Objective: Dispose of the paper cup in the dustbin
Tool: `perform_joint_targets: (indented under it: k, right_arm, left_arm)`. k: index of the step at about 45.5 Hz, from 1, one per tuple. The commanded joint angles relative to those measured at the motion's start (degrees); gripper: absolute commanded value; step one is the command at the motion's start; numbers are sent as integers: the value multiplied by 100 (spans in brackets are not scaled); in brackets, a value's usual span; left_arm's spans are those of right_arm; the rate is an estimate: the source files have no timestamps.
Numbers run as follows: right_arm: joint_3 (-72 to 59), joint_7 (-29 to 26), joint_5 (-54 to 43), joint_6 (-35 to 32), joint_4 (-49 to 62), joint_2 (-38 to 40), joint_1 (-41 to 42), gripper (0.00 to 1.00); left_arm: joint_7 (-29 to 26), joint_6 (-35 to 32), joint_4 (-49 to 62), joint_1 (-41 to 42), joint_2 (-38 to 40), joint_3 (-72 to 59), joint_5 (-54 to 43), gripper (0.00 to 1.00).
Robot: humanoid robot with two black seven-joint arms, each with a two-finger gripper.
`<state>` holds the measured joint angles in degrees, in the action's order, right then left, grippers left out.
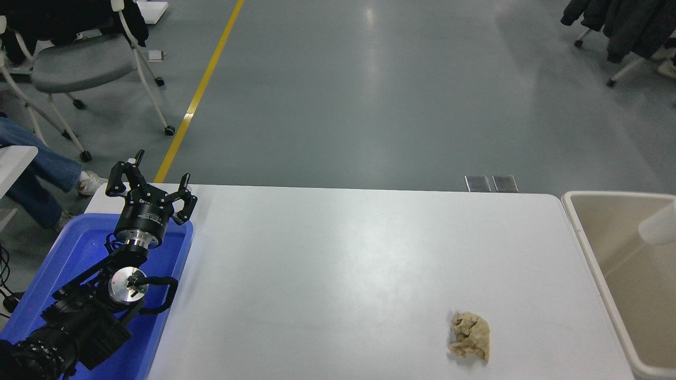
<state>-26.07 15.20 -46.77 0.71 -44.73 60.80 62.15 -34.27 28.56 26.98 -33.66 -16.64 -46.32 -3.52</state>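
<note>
The white paper cup (660, 228) shows only partly at the right edge of the head view, tilted and held over the open beige dustbin (586, 240) that stands at the table's right end. The cup's rim and my right gripper are past the picture's edge. My left gripper (149, 182) is open and empty, parked at the lower left over the blue tub.
A crumpled tan paper ball (469, 335) lies on the white table (343, 274) near the front right. A bright blue tub (79, 253) stands at the table's left end. Chairs and a seated person's legs (37, 169) are beyond the far left.
</note>
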Motion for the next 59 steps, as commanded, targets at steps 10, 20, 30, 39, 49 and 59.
perform_joint_targets:
  k: [10, 20, 30, 39, 49, 59]
  right_arm:
    - [383, -52, 1055, -185, 3143, -1799, -1732, 0]
    - [418, -105, 1460, -343, 4684, -2740, -2233, 0]
    - [471, -245, 1653, -291, 4719, -2881, -2304, 0]
    - [444, -395, 1715, -291, 4728, -2925, -2392, 0]
    - [444, -421, 1715, -282, 4728, -2943, -2427, 0]
    - [471, -412, 1723, -212, 4737, -2951, -2427, 67]
  left_arm:
    - [0, 0, 0, 0, 3, 0, 0, 100]
    - [0, 0, 0, 0, 3, 0, 0, 100]
    - [0, 0, 0, 0, 3, 0, 0, 100]
    - [0, 0, 0, 0, 3, 0, 0, 100]
    - [0, 0, 0, 0, 3, 0, 0, 100]
    - [0, 0, 0, 0, 3, 0, 0, 100]
